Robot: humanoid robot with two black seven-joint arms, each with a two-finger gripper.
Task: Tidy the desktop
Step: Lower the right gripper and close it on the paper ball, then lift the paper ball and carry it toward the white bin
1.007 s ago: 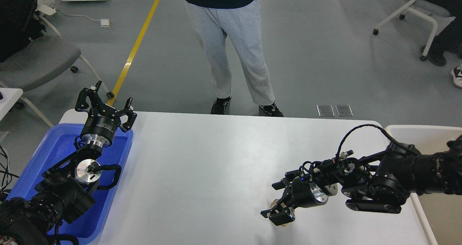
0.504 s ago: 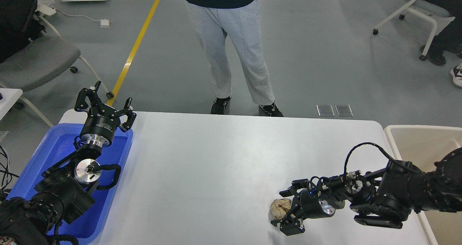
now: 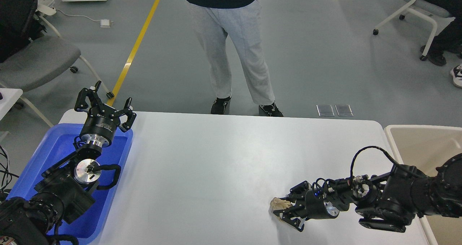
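The white desktop (image 3: pixel 216 165) is bare except for one crumpled brown paper ball (image 3: pixel 278 202) near its front right. My right gripper (image 3: pixel 286 209) lies low over the desktop, reaching in from the right. Its two fingers close on the ball from either side, and the ball pokes out to the left of the fingertips. The ball still rests on the desktop. My left gripper (image 3: pixel 104 101) is open and empty, pointing up over the far end of the blue tray (image 3: pixel 54 147).
A beige-white bin (image 3: pixel 418 140) stands off the desktop's right edge, beside my right arm. A person (image 3: pixel 231 57) stands at the far edge. Chairs stand at the far left (image 3: pixel 39 61) and far right (image 3: pixel 415 10).
My right gripper has dropped lower and shifted right, and its fingers have narrowed around the paper ball. The left arm has not moved.
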